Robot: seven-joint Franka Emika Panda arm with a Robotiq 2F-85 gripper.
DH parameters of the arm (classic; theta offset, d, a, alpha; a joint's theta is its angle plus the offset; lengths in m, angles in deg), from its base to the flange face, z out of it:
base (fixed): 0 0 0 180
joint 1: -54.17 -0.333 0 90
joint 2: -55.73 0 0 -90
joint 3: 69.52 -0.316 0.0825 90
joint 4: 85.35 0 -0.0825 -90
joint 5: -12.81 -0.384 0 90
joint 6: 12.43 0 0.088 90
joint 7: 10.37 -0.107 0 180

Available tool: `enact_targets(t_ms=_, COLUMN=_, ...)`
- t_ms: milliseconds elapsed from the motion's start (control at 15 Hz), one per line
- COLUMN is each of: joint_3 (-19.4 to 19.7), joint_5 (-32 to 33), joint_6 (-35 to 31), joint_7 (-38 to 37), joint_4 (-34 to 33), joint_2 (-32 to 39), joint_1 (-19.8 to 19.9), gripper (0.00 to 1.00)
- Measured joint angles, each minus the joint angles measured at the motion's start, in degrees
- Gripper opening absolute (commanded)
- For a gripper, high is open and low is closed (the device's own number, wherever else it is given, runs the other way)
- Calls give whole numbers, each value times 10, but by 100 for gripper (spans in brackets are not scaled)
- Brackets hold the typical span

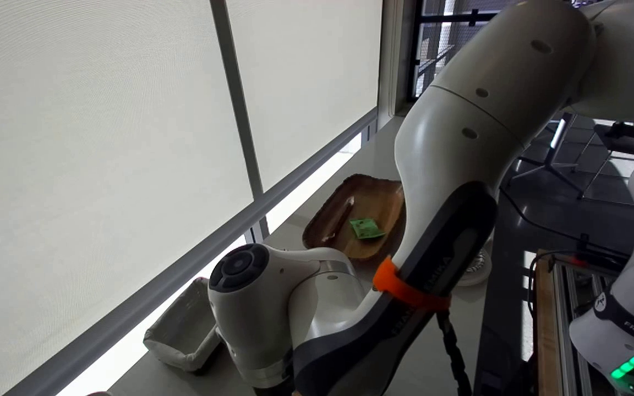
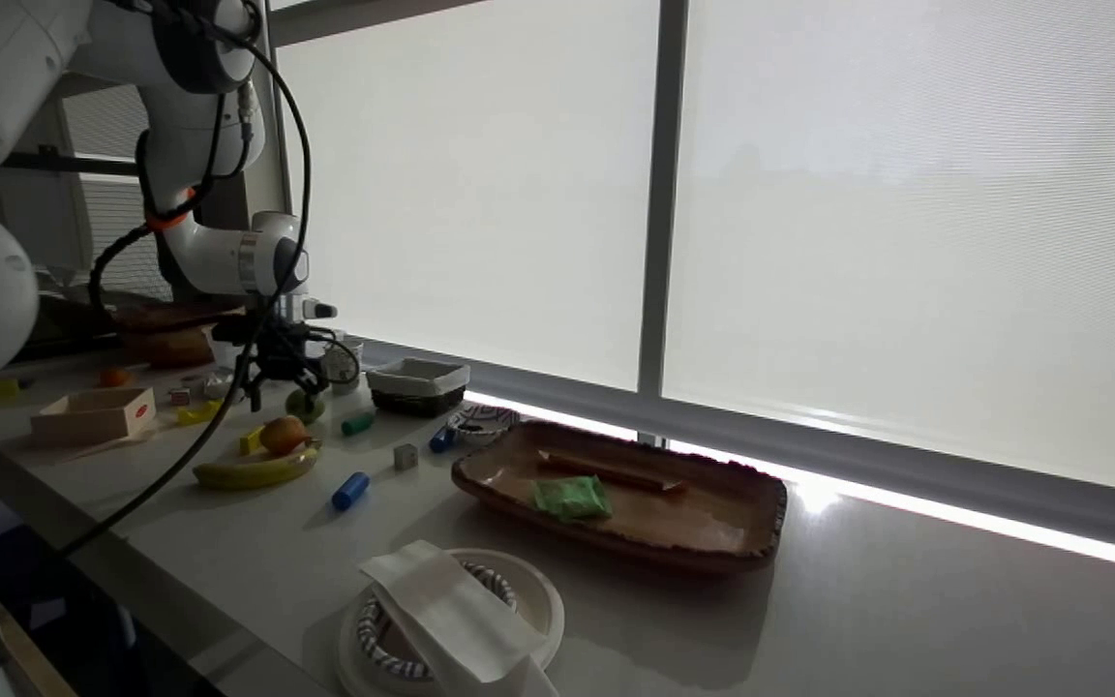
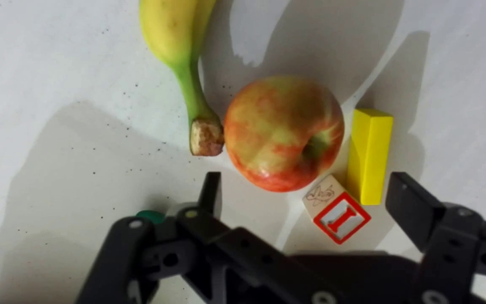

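In the wrist view the gripper (image 3: 304, 190) stands open, its fingers (image 3: 414, 211) wide apart, and a red-and-yellow apple (image 3: 283, 133) sits on the tabletop (image 3: 57, 76), just above the gap between them in the frame. A banana (image 3: 171, 33) lies left of the apple, stem end close beside it; right of the apple is a yellow rectangular block (image 3: 369, 156), and just below the two is a letter block (image 3: 340, 213) with a red I. Part of a green cylinder (image 3: 150, 216) shows past the finger at frame left. In an exterior view the gripper hangs over the tabletop near the apple and banana; a blue cylinder (image 2: 350, 491) lies near the banana, a wooden tray (image 2: 703, 528) holds a green packet (image 2: 572, 497), and a white napkin (image 2: 466, 615) lies across a plate (image 2: 536, 586). In an exterior view the arm (image 1: 449, 137) reaches down near a lined basket (image 1: 168, 355), the gripper's fingers cut off by the frame's lower edge.
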Motion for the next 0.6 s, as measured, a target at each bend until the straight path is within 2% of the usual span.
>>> enact_targets(t_ms=200, joint_3=5, joint_5=0, joint_6=0, joint_7=-12, joint_4=0, joint_2=10, joint_1=0, gripper=99)
enact_targets(t_ms=267, joint_3=9, joint_5=0, joint_6=0, joint_7=-16, joint_4=0, joint_2=13, joint_1=-1, gripper=74)
enact_targets(t_ms=333, joint_3=11, joint_5=0, joint_6=0, joint_7=-17, joint_4=0, joint_2=15, joint_1=-1, gripper=74)
enact_targets(t_ms=600, joint_3=15, joint_5=-1, joint_6=-4, joint_7=-18, joint_4=0, joint_2=18, joint_1=-1, gripper=44)
